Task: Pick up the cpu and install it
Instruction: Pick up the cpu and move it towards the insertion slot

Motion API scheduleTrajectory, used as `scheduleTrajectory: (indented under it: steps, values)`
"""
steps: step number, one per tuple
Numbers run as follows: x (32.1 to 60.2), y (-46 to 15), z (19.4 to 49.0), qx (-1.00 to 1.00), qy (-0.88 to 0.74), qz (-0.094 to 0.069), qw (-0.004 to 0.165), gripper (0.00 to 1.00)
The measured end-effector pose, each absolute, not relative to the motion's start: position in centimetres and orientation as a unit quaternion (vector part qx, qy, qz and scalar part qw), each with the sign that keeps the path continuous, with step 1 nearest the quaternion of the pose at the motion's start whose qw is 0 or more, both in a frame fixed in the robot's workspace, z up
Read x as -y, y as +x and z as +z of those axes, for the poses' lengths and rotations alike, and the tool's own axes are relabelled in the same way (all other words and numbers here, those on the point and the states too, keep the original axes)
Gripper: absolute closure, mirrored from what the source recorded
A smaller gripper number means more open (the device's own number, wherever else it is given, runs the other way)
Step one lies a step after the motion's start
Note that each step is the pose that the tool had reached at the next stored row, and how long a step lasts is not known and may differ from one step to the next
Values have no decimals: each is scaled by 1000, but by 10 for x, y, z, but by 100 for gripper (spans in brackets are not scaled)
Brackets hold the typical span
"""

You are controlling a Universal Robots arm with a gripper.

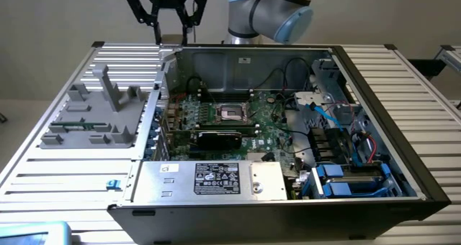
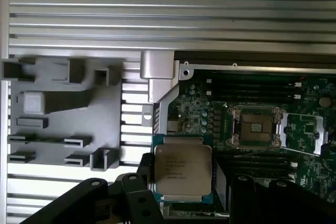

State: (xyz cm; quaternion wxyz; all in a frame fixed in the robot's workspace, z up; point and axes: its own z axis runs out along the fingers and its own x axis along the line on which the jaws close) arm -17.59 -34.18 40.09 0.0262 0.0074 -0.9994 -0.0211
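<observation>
The gripper [image 2: 190, 190] pinches the cpu [image 2: 182, 167] by opposite edges — held flat, likely to meet the socket [image 2: 255, 127] squarely.

Print on the cpu [image 2: 182, 167] is blurred and the hand [image 1: 171, 39] is partly cut off
</observation>
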Motion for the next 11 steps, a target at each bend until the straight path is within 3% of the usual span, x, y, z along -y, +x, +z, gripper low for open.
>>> scheduleTrajectory:
  steps: [11]
  values:
    - [342,-142,400,999,7,-21,32,44]
